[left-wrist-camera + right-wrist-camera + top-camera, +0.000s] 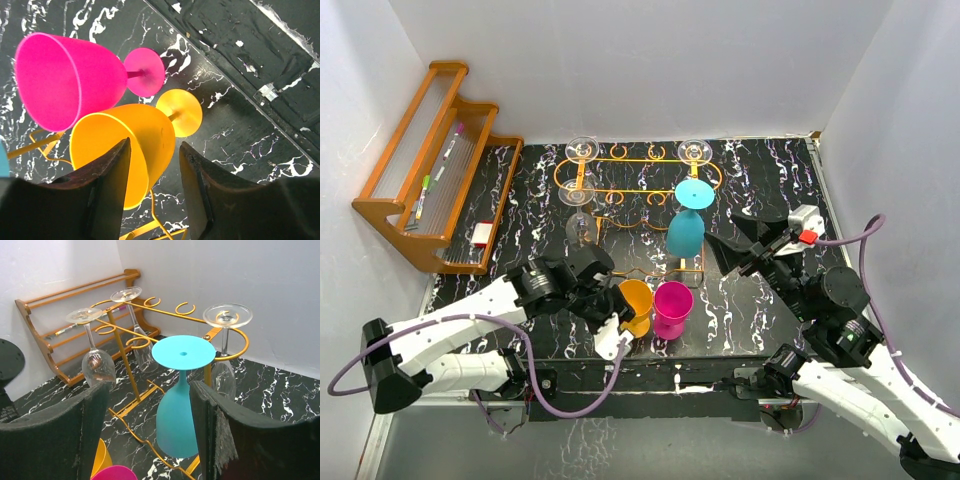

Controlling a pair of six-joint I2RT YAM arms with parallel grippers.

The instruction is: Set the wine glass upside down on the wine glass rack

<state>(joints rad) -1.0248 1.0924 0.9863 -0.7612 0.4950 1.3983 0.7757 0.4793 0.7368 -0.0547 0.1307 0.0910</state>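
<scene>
The orange wire wine glass rack (pixel 620 190) stands at the back centre of the mat. A teal wine glass (pixel 180 410) is upside down at the rack's front right, base disc on top; I cannot tell whether it hangs or rests on the mat. My right gripper (pixel 150 386) is open just to the right of it, touching nothing. An orange wine glass (pixel 125 150) and a pink one (pixel 65 80) stand upright nearer the arms. My left gripper (pixel 154 145) is open astride the orange bowl's wall, a gap showing beside the right finger (pixel 195 185).
Three clear glasses (pixel 582 148) hang upside down in the rack's ring slots. A brown wooden stepped shelf (pixel 435 165) with pens lies at the far left. White walls close in the back and both sides of the mat.
</scene>
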